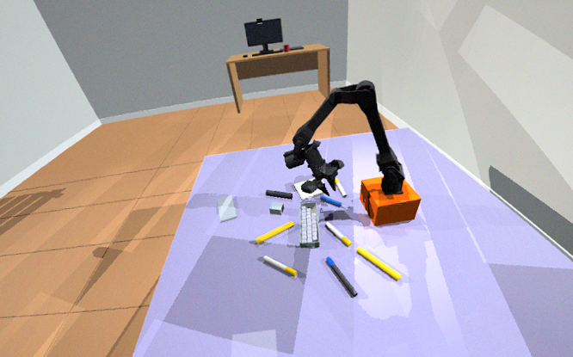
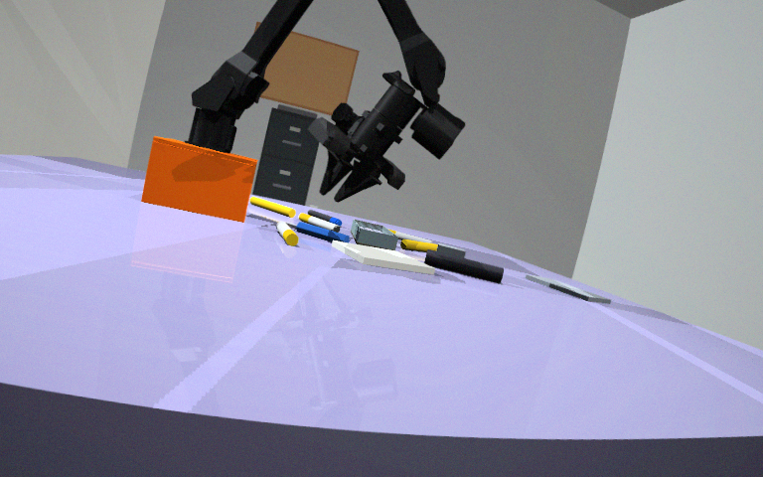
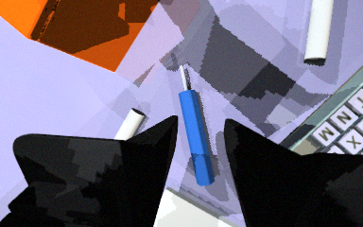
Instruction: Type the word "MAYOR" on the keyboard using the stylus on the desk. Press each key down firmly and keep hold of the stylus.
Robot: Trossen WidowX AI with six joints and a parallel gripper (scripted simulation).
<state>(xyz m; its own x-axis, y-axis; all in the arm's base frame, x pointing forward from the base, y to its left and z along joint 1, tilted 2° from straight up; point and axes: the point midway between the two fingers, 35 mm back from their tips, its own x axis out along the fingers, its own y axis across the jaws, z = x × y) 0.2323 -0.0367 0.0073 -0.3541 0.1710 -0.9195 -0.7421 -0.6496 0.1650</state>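
Observation:
The stylus, a blue barrel with a thin pale tip [image 1: 330, 201] [image 2: 320, 232] [image 3: 190, 109], lies on the desk. In the wrist view it runs nearly upright, tip away from the fingers. My gripper [image 1: 331, 191] [image 2: 330, 197] [image 3: 200, 123] is open and empty, tilted, and hangs above the desk. In the wrist view its two fingertips frame the stylus barrel, with the left fingertip closer to it. The keyboard [image 1: 308, 226] [image 2: 374, 236] [image 3: 326, 134] has pale keys in a grey-green tray. In the wrist view only its corner with M, N and X shows at the right.
A white pad [image 1: 305, 196] [image 2: 387, 257] [image 3: 184, 213] lies by the stylus's blunt end. White-and-yellow markers [image 1: 340, 190] [image 3: 129, 124] [image 1: 338, 234] lie on either side. A black cylinder [image 1: 279, 195] [image 2: 464, 266], a small grey box [image 1: 276, 208] and the orange base block [image 1: 395, 207] [image 2: 197, 185] [image 3: 90, 38] stand around.

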